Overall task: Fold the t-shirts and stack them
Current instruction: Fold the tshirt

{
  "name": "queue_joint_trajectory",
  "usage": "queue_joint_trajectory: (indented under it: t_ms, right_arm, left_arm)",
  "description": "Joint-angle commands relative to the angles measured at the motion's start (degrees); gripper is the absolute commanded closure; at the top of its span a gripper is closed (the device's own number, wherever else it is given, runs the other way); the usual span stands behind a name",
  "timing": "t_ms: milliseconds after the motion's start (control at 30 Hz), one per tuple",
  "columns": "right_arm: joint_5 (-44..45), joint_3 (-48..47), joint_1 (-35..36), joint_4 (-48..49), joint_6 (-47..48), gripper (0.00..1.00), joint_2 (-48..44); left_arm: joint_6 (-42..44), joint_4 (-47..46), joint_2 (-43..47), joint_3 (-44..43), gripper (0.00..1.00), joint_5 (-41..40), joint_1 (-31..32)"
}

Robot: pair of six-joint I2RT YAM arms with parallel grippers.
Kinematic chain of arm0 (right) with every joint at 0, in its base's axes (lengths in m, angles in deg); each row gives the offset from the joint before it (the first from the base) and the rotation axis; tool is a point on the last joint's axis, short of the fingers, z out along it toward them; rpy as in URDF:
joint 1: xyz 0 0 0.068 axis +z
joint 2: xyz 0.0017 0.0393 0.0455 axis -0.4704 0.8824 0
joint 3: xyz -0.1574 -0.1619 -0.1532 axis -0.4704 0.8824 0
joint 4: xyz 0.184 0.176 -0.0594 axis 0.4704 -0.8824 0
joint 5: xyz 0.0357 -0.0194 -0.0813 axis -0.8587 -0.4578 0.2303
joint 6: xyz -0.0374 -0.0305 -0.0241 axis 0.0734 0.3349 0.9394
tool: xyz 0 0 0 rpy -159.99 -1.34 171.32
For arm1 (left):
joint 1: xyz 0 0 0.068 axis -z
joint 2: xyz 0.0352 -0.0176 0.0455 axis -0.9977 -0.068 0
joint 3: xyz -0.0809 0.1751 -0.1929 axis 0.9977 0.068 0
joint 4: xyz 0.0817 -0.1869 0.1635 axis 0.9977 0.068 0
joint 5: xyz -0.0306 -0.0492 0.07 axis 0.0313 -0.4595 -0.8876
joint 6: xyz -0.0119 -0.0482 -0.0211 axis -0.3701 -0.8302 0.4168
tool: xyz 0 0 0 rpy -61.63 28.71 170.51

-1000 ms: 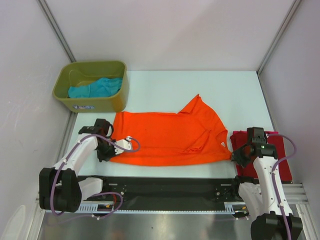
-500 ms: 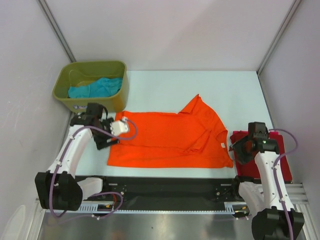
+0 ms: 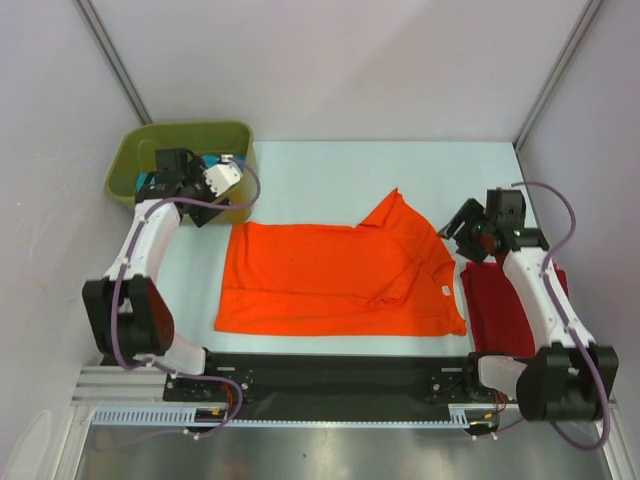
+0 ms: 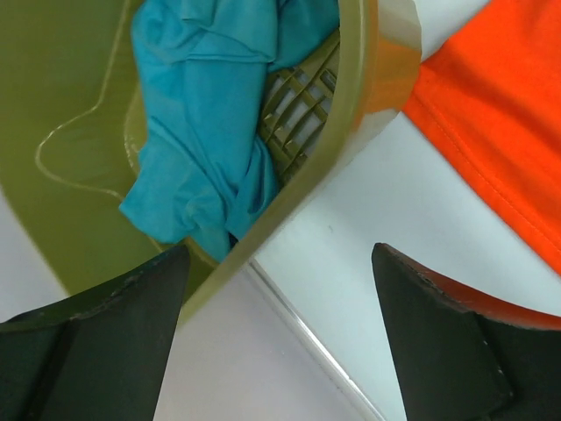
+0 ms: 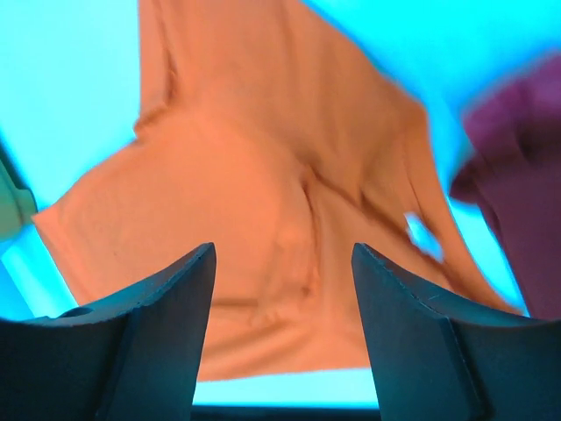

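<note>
"Along the desk's (image 3: 330,180) near half the orange t-shirt (image 3: 320,285) lies nine to three, the dark red t-shirt (image 3: 505,310) at its four o'clock. Which arm's closer?"

"At its two, the right gripper (image 5: 282,253), wide and empty. Farther off at ten, the left gripper (image 4: 279,254) gapes empty over the bin (image 4: 53,105) holding the teal t-shirt (image 4: 206,114)."

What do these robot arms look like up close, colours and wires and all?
The left arm and right arm have white shells with chunky black joints. A thin purple cable loops loosely along each. The left gripper and right gripper each end in two broad, dark, wedge-shaped fingers.
</note>
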Motion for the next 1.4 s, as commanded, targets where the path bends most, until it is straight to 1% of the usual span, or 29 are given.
queue_joint_trajectory:
  t_ms: [0, 33, 100, 200, 233, 267, 300, 333, 367, 400, 433, 500, 533, 567, 700, 833, 933, 1067, 1233, 1367]
  right_arm:
    - [-3.5, -5.6, 0.2, 10.1, 5.8, 0.32, 6.5]
    - [-4.6, -8.2, 0.2, 11.6, 6.4, 0.32, 10.6]
    - [-4.5, -11.2, 2.5, 13.0, 9.0, 0.32, 14.8]
    - [-4.5, -17.1, 2.9, 14.5, 11.2, 0.33, 23.0]
    - [-4.8, -18.8, 3.2, 14.8, 11.5, 0.34, 25.0]
    - [-4.7, -21.8, 3.4, 14.9, 11.9, 0.35, 29.4]
    - [-4.8, -23.7, 3.5, 14.7, 12.3, 0.35, 31.5]
    - [-4.8, -25.2, 4.2, 14.4, 12.5, 0.37, 33.9]
    - [-5.0, -26.7, 4.3, 14.0, 12.7, 0.38, 35.8]
    - [-5.2, -30.1, 4.7, 13.8, 13.2, 0.39, 39.7]
    - [-5.3, -31.7, 5.1, 12.6, 13.4, 0.41, 41.4]
    - [-5.4, -35.7, 6.4, 11.6, 13.7, 0.42, 45.3]
    - [-5.5, -36.8, 6.6, 11.0, 13.7, 0.42, 46.1]
    - [-5.9, -37.8, 7.2, 10.9, 13.5, 0.42, 47.4]
    - [-6.4, -38.6, 7.7, 11.9, 13.0, 0.42, 48.3]
    - [-6.4, -39.2, 7.9, 11.5, 12.8, 0.42, 49.1]
    - [-6.2, -39.1, 8.0, 11.4, 12.7, 0.42, 49.3]
    - [-6.4, -38.8, 8.4, 11.4, 12.6, 0.42, 49.4]
    - [-5.5, -38.3, 8.7, 12.0, 12.5, 0.43, 49.3]
    - [-5.2, -38.7, 8.8, 12.7, 12.1, 0.43, 49.6]
  left_arm:
    - [4.5, -4.3, -5.7, -5.4, 0.1, -0.9, -0.2]
    - [5.4, -4.0, -6.9, -7.3, 0.11, -0.9, -0.4]
    - [8.8, -2.8, -10.2, -9.0, 0.13, -0.9, -0.5]
    - [14.6, -0.8, -13.1, -10.7, 0.27, -0.8, -0.6]
    - [15.9, -0.2, -13.6, -11.0, 0.39, -0.8, -0.6]
    - [18.3, 0.1, -14.3, -11.1, 0.44, -0.6, -0.6]
    - [19.8, 0.4, -14.6, -11.2, 0.48, -0.5, -0.7]
    - [20.9, 0.6, -14.9, -11.3, 0.54, -0.5, -0.6]
    - [23.1, 0.8, -15.3, -11.3, 0.56, -0.5, -0.8]
    - [24.0, 0.8, -15.8, -11.4, 0.59, -0.8, -0.7]
    - [24.7, 0.8, -15.9, -12.0, 0.66, -0.9, -0.8]
    - [26.1, 1.6, -16.8, -13.1, 0.75, -1.4, -0.7]
    - [26.4, 2.0, -17.2, -14.7, 0.93, -1.6, -0.8]
    - [26.7, 2.6, -17.6, -16.1, 1.0, -1.9, -0.9]
    - [27.7, 5.9, -17.6, -20.2, 1.0, -2.2, -1.1]
    - [28.9, 12.8, -17.4, -26.6, 1.0, -1.5, -1.5]
    - [30.1, 15.4, -16.9, -29.1, 1.0, -1.6, -2.1]
    - [29.7, 11.7, -17.1, -28.7, 1.0, -3.0, -3.0]
    - [27.2, 0.2, -19.2, -25.3, 0.99, -4.9, -3.0]
    - [26.9, -4.4, -21.9, -25.0, 1.0, -4.8, -3.0]
